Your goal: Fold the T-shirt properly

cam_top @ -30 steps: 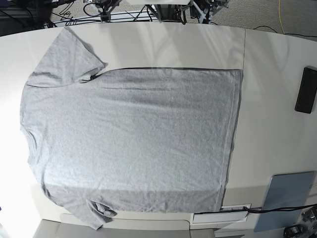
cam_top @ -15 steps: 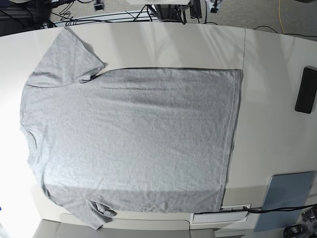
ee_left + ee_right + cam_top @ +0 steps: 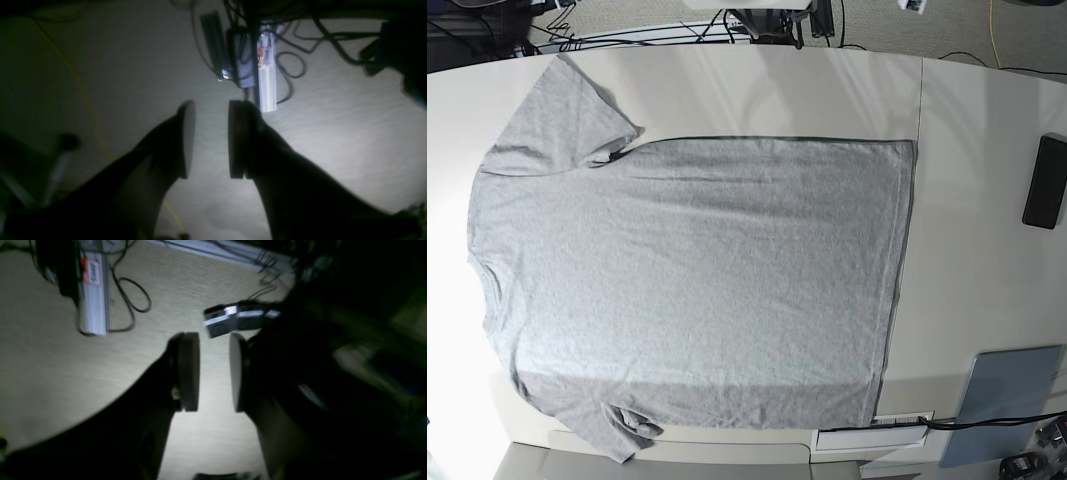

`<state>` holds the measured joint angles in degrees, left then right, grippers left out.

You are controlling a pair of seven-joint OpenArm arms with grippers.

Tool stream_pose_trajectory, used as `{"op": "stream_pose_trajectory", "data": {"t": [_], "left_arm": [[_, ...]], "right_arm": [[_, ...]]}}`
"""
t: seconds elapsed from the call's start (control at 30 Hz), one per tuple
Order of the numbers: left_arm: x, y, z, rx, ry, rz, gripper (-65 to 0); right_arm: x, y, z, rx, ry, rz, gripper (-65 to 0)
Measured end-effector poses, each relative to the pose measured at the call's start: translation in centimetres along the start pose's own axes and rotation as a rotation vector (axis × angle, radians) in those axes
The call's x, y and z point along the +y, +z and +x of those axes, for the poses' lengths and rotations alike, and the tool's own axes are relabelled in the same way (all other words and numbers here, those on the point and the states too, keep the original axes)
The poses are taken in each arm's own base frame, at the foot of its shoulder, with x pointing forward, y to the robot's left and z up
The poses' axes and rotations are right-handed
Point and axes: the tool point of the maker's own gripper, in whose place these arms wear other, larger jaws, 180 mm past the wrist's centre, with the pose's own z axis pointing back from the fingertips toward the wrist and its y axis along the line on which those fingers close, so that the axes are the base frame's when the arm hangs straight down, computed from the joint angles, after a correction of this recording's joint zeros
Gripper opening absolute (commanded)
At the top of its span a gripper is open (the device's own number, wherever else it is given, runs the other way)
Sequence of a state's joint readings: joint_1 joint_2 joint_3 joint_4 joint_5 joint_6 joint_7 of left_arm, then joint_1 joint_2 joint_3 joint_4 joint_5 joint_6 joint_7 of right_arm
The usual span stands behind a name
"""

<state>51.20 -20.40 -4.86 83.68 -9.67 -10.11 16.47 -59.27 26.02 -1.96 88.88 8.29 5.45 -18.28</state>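
The light heather-grey T-shirt [image 3: 692,285] lies spread flat on the white table [image 3: 972,260], plain side up. Its neck is at the left, its hem at the right, and one sleeve [image 3: 562,115] points to the far left corner. The near sleeve [image 3: 622,430] hangs over the front edge. Only the tips of both grippers show at the top edge of the base view. In the left wrist view my left gripper [image 3: 210,136] is open and empty over the carpet floor. In the right wrist view my right gripper [image 3: 213,371] is open and empty over the floor too. Both are away from the shirt.
A black flat device [image 3: 1045,182] lies at the table's right edge. A blue-grey pad [image 3: 1010,400] sits at the front right, with a white labelled strip [image 3: 872,437] beside it. A power strip [image 3: 267,80] and cables lie on the floor behind the table.
The dark arm parts at the top edge of the base view have moved up and apart. The T-shirt has not moved.
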Motion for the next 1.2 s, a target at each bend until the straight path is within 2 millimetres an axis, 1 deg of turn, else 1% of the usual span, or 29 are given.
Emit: {"op": "stream_pose_trajectory", "data": {"t": [0.07, 0.1, 0.17, 0.27, 0.33, 0.4, 0.43, 0.53, 0.6, 0.67, 0.73, 0.8, 0.87, 1.0, 1.1, 1.13, 1.2], "left_arm": [[0.7, 1.6, 1.0, -0.017, -0.063, 0.002, -46.5], [0.9, 2.4, 1.7, -0.027, -0.1, 0.002, -46.5], [1.4, 3.9, 3.8, -0.06, -0.17, 0.004, -46.5], [2.7, 5.9, 7.2, -0.115, -0.288, 0.077, -46.5], [3.3, 6.9, 9.4, -0.149, -0.38, 0.123, -46.5], [3.4, 8.0, 12.0, -0.211, -0.467, 0.157, -46.5], [3.5, 8.6, 13.3, -0.24, -0.51, 0.175, -46.5], [3.5, 9.6, 17.0, -0.319, -0.624, 0.213, -46.5], [3.2, 9.9, 19.3, -0.366, -0.695, 0.204, -46.5], [2.8, 9.9, 20.9, -0.391, -0.748, 0.181, -46.3], [2.1, 9.8, 22.0, -0.409, -0.809, 0.139, -43.0], [1.6, 9.9, 23.5, -0.464, -0.837, 0.114, -38.8], [1.6, 9.7, 24.5, -0.501, -0.854, 0.098, -37.5], [1.8, 9.2, 25.8, -0.539, -0.914, 0.073, -37.5], [2.2, 8.7, 26.9, -0.555, -0.916, 0.077, -37.5], [2.0, 8.3, 27.0, -0.552, -0.922, 0.07, -37.5], [0.9, 7.0, 26.6, -0.529, -0.962, 0.043, -37.5]], "right_arm": [[0.2, 2.0, 1.3, -0.027, 0.066, 0.026, -48.9], [0.4, 2.9, 2.3, -0.047, 0.097, 0.038, -48.9], [0.5, 4.8, 4.1, -0.074, 0.163, 0.044, -48.9], [-0.5, 7.0, 6.9, -0.104, 0.231, 0.0, -48.9], [-1.3, 8.4, 9.2, -0.145, 0.24, -0.032, -48.9], [-2.4, 9.7, 11.6, -0.199, 0.255, -0.077, -48.9], [-2.9, 10.3, 12.6, -0.222, 0.293, -0.102, -48.9], [-4.8, 11.8, 14.9, -0.271, 0.382, -0.187, -48.9], [-6.2, 12.5, 16.1, -0.297, 0.412, -0.253, -48.9], [-7.3, 12.8, 16.8, -0.305, 0.433, -0.303, -48.8], [-7.9, 13.0, 17.1, -0.307, 0.453, -0.335, -48.8], [-8.3, 13.1, 17.3, -0.303, 0.476, -0.358, -48.8], [-8.5, 13.2, 17.3, -0.299, 0.496, -0.377, -48.8], [-9.3, 13.4, 17.2, -0.273, 0.541, -0.425, -48.8], [-9.6, 13.5, 17.3, -0.265, 0.569, -0.453, -48.8], [-9.7, 13.6, 17.3, -0.263, 0.579, -0.461, -48.8], [-9.8, 13.6, 17.3, -0.262, 0.583, -0.465, -48.8]]}}
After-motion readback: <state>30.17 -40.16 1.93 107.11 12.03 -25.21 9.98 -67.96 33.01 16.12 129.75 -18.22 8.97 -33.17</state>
